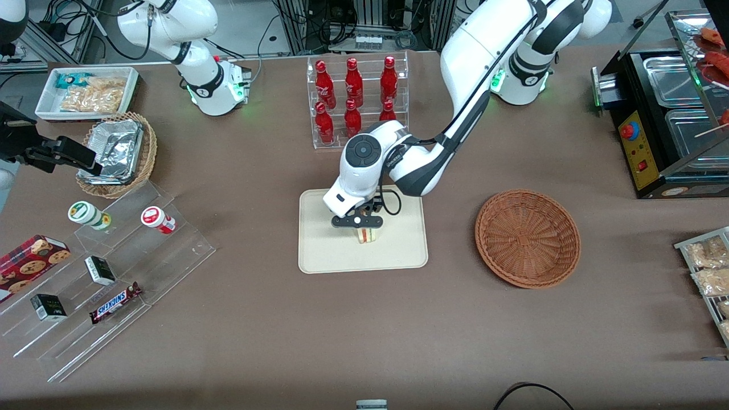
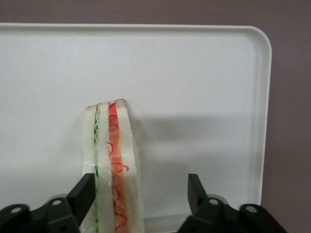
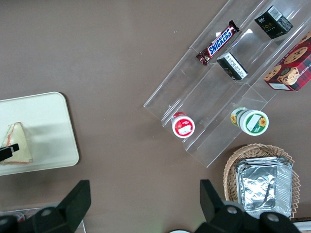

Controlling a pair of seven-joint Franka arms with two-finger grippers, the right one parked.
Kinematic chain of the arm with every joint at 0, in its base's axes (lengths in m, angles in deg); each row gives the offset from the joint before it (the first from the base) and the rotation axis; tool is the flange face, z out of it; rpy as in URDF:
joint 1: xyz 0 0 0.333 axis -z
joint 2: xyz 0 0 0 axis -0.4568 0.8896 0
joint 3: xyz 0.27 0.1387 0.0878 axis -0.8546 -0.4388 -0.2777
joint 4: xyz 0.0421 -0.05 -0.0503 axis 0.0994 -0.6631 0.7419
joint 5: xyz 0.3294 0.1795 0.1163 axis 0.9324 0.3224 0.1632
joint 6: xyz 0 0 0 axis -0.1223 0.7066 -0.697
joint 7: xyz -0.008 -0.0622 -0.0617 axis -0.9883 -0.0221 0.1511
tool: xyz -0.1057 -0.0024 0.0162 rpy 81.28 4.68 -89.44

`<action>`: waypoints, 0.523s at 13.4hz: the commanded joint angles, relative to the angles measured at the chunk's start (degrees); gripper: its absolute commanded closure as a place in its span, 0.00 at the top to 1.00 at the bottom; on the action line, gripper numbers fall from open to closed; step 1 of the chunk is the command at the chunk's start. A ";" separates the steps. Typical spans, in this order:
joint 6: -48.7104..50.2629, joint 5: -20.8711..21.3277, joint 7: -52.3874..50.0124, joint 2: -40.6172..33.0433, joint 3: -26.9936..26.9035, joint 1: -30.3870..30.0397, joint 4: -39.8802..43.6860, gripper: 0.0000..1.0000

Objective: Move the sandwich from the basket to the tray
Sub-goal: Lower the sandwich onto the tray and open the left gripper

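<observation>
Hovering low over the tray (image 1: 319,256) in the front view, my pincer (image 1: 364,226) is sitting directly above the sandwich (image 1: 368,235), which is resting on the tray's cream surface. The basket (image 1: 528,238) is lying on the brown table (image 1: 364,341) toward my working arm's end, well apart from the tray, with nothing showing inside it. A clear rack of red bottles (image 1: 356,99) is standing farther from the camera than the tray.

Looking down from my wrist, I am seeing the sandwich (image 2: 112,170) standing on the tray (image 2: 194,73), cut edge up, its green and orange-red layers showing. My pincer (image 2: 141,191) is spread wide: one finger (image 2: 83,191) is just beside the bread, while the other is standing well clear of it, so I am gripping nothing.

From the parked arm's wrist, the sandwich (image 3: 15,143) is lying on the tray (image 3: 48,126), with one dark finger of my pincer (image 3: 7,151) alongside it.
</observation>
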 commanded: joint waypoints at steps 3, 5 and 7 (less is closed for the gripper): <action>0.69 -0.13 -2.39 -2.04 -0.37 0.33 0.91 0.99; 1.29 -0.04 -4.58 -4.49 -0.63 -0.37 0.83 0.99; 5.31 -0.04 -7.30 -9.92 -0.81 -2.99 -0.83 0.99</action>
